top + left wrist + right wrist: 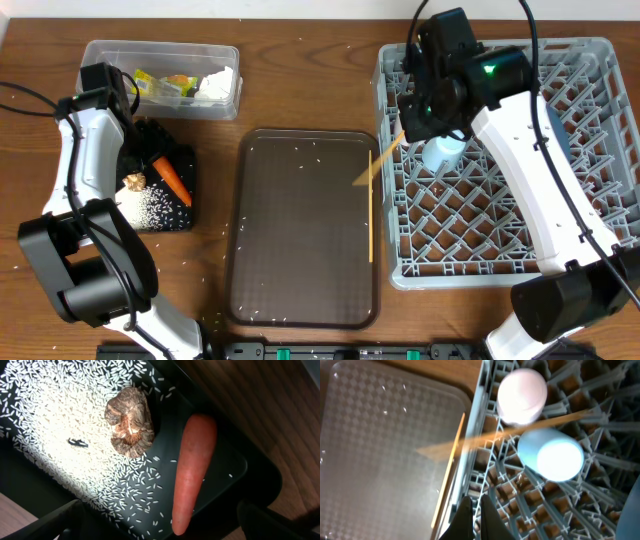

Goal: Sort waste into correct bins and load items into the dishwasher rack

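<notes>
Slanted chopstick (535,422) lies across the left rim of the dishwasher rack (600,120), its lower end over the serving tray (300,240). The second chopstick (371,215) lies along that tray's right edge.

Right end effector (475,507): fingers together, nothing seen between them. Left end effector (162,522): fingers apart above the black tray (235,467).

Risk: the propped stick may slide off the rim or drop through the lattice.

Only the right wrist view shows the pink cup (521,396) beside the light-blue cup (551,455); overhead, the arm hides it.
</notes>
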{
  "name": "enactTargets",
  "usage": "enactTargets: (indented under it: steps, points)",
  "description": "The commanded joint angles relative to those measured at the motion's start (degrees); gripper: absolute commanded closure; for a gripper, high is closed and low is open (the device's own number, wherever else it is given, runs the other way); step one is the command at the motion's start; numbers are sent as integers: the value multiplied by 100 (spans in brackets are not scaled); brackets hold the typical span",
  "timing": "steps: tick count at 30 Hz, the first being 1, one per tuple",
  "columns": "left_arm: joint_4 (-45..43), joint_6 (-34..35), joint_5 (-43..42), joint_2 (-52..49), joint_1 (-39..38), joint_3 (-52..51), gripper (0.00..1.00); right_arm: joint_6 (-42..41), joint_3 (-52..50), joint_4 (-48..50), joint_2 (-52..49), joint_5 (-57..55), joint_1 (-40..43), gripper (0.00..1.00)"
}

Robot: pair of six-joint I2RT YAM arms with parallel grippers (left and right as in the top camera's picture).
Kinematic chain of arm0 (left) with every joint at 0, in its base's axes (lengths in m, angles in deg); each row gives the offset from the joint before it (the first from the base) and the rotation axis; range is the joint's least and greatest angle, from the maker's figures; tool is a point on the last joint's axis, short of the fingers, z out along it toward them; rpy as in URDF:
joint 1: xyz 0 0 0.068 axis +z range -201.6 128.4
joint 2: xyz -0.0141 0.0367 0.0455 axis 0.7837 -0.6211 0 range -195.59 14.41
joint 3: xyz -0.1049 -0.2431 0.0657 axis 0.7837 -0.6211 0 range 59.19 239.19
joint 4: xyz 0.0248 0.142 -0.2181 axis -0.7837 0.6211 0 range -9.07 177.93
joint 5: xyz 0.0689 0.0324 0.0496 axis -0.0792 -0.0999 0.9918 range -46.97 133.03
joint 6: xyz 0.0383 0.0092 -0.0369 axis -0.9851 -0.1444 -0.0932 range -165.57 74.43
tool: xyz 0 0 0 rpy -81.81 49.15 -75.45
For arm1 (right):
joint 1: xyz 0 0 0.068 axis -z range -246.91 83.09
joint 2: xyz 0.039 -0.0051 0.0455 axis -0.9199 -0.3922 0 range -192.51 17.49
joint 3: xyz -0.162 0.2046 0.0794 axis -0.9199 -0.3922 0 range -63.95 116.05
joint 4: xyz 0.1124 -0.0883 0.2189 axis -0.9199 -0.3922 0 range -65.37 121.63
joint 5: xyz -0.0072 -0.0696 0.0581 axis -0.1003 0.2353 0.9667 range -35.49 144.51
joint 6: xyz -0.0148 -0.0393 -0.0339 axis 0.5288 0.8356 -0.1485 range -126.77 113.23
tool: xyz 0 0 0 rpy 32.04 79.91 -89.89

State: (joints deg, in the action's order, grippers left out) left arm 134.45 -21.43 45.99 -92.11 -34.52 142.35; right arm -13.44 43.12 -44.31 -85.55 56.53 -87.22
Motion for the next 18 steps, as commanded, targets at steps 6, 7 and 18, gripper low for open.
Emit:
enactTargets:
  steps: [6,7,18]
  points:
    - [11,13,7,-66,-7,-24,2,33,-133,22,61,127,33,99]
    - [13,13,9,-66,-7,-24,2,33,-133,37,61,129,39,99]
    - [-9,13,7,-66,-7,-55,2,610,-149,1174,-142,706,-599,59]
